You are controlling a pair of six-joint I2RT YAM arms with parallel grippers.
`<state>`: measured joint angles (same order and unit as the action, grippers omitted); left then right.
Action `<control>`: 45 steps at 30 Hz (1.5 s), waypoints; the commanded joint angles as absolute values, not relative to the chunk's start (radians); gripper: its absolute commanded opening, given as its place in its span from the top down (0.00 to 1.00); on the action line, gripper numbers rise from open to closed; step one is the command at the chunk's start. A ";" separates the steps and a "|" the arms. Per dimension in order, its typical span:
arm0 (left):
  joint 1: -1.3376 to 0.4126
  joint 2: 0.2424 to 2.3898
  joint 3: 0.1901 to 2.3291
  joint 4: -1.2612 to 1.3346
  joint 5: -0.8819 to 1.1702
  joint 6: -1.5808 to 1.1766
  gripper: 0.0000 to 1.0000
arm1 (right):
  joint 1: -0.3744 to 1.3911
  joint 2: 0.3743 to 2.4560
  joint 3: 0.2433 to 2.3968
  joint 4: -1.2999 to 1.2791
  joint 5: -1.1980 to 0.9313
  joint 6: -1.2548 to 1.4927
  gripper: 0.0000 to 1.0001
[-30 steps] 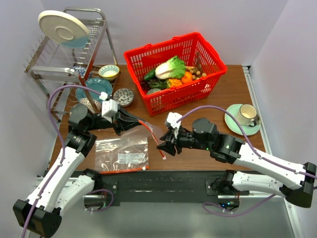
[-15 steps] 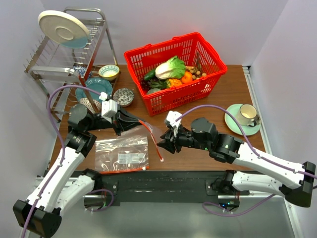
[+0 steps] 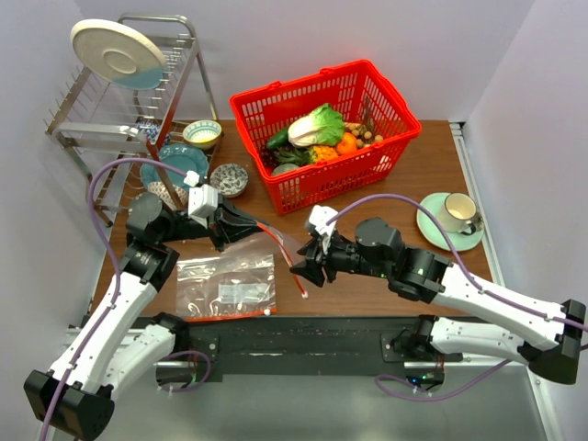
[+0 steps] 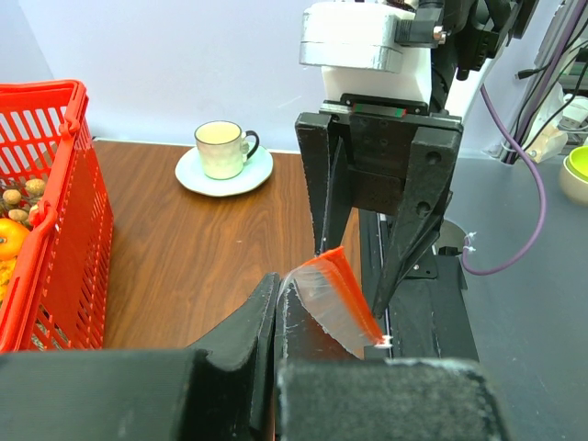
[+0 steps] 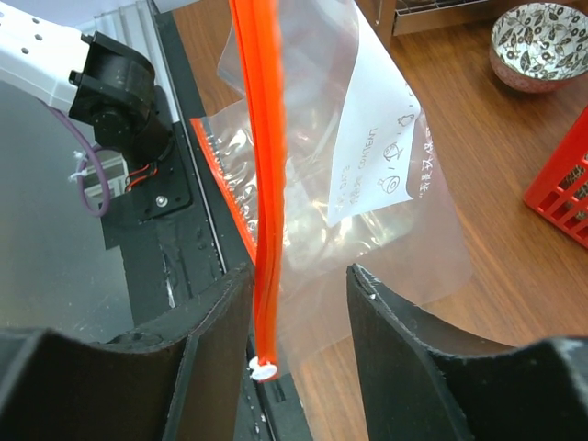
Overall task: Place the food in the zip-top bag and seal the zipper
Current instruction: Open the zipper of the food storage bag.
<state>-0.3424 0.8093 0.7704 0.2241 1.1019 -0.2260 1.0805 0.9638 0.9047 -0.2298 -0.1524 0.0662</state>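
Observation:
My left gripper (image 3: 255, 228) is shut on a corner of the clear zip-top bag (image 3: 281, 243) and holds it above the table. In the left wrist view the bag (image 4: 333, 296) stands out from the closed fingers (image 4: 260, 312). The red-orange zipper (image 5: 266, 184) hangs down between my right gripper's open fingers, close to the left one, with its white tab (image 5: 265, 370) at the bottom. My right gripper (image 3: 303, 270) is open around the bag's lower edge. The cabbage (image 3: 317, 126), cucumber (image 3: 277, 139) and brown nuts (image 3: 370, 138) lie in the red basket (image 3: 303, 188).
A second clear bag (image 3: 227, 285) lies flat at the table's front edge under the left arm. Bowls (image 3: 229, 179) and a dish rack (image 3: 110, 110) stand at the back left. A cup on a green saucer (image 3: 455, 216) sits at the right.
My right gripper has edged slightly left toward the hanging strip of the bag. The left arm and the bag have hardly moved.

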 commanded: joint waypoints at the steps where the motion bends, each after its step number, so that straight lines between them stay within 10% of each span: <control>1: -0.336 0.798 0.765 0.262 1.111 -0.244 1.00 | 1.080 0.982 0.957 -0.198 -0.134 0.057 0.55; 40: -0.337 0.914 0.816 0.184 1.022 -0.385 1.00 | 1.081 1.048 0.937 -0.081 0.152 0.074 0.67; 45: -0.337 0.957 0.860 0.129 1.040 -0.408 1.00 | 1.080 1.058 0.945 -0.089 0.135 0.043 0.89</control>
<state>-0.3424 0.9382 0.7864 0.1711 1.0328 -0.3576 1.0809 1.0584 0.9325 -0.1410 0.1207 0.0727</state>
